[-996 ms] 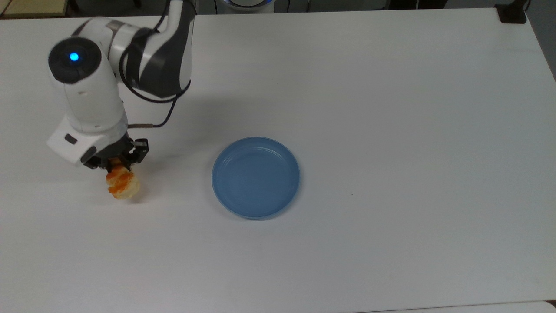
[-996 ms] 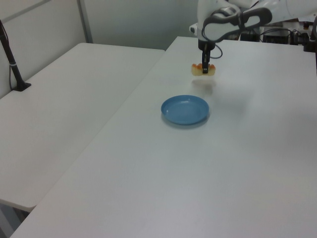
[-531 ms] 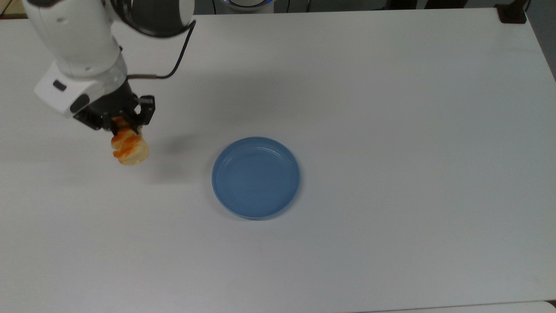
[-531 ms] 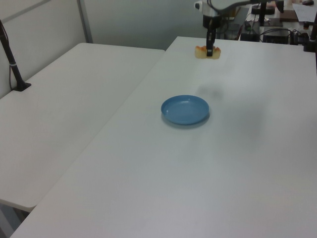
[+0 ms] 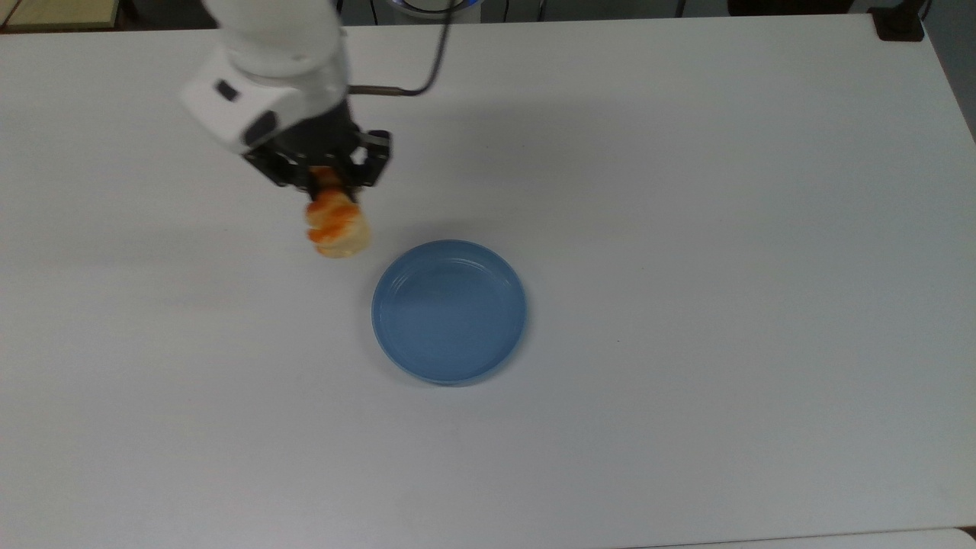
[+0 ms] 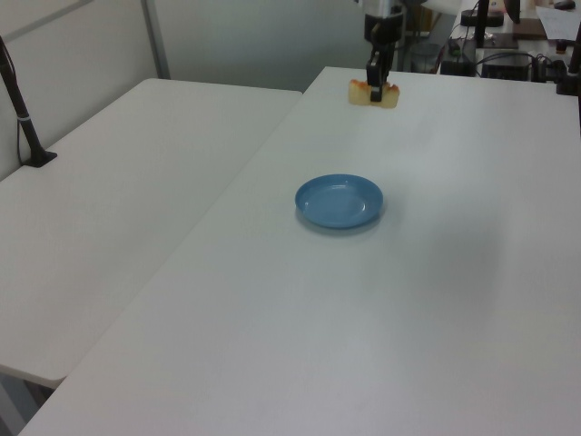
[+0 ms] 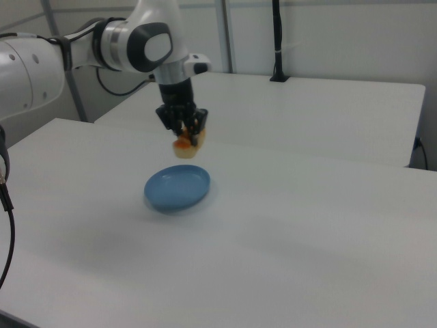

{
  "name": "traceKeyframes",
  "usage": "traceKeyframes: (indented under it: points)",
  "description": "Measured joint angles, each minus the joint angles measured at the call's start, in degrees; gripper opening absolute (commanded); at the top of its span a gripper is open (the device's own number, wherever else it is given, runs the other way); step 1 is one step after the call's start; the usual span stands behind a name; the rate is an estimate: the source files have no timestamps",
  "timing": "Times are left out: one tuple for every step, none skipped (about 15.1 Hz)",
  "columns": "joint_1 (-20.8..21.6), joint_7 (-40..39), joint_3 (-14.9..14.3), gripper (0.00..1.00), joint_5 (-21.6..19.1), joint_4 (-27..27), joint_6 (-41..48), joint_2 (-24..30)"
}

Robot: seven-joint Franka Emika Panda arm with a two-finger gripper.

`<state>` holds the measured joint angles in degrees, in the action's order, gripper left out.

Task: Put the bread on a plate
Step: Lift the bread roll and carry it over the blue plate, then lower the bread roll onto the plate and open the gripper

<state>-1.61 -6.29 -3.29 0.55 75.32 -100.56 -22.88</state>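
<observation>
Bread, a small pale-cream bun with orange-brown glazed bumps (image 5: 336,223), is held clamped in the black two-finger gripper (image 5: 326,180), has been carried above the white table (image 5: 686,229) nearer the round blue plastic plate (image 5: 448,310), and is judged nearly ready for lowering.

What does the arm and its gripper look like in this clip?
The arm has glossy white rounded shells with dark grey joint sections and a thin dark cable looping off the wrist. A white angular block carries the black gripper, which has two short fingers.
</observation>
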Motion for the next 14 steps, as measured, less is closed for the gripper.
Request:
traceKeyframes:
  points:
    - [2.4,2.7,0.1,0.36,0.0,1.3,0.0,-0.1]
    - [3.7,4.2,0.1,0.36,0.0,2.2,0.0,-0.2]
    - [5.0,5.7,0.1,0.36,0.0,3.0,0.0,-0.4]
    - [6.2,7.3,0.1,0.36,0.0,3.7,-0.3,-0.7]
    - [7.2,9.1,0.1,0.36,0.0,4.1,-0.9,-1.1]
    - [7.9,10.7,0.1,0.36,0.0,4.4,-1.9,-1.7]
    - [8.4,12.5,0.1,0.36,0.0,4.7,-3.1,-2.6]
    - [8.7,13.8,0.1,0.36,0.0,4.8,-4.4,-3.5]
    - [8.9,15.0,0.1,0.36,0.0,4.8,-5.6,-4.5]
    - [9.0,16.4,0.1,0.36,0.0,4.8,-6.7,-5.6]
    - [9.0,17.3,0.1,0.36,0.0,4.8,-7.5,-6.7]
    - [9.0,17.9,0.1,0.36,0.0,4.8,-8.5,-7.7]
    - [9.0,18.4,0.1,0.36,0.0,4.8,-9.2,-8.3]
    - [9.0,19.0,0.1,0.36,0.0,4.8,-9.9,-8.6]
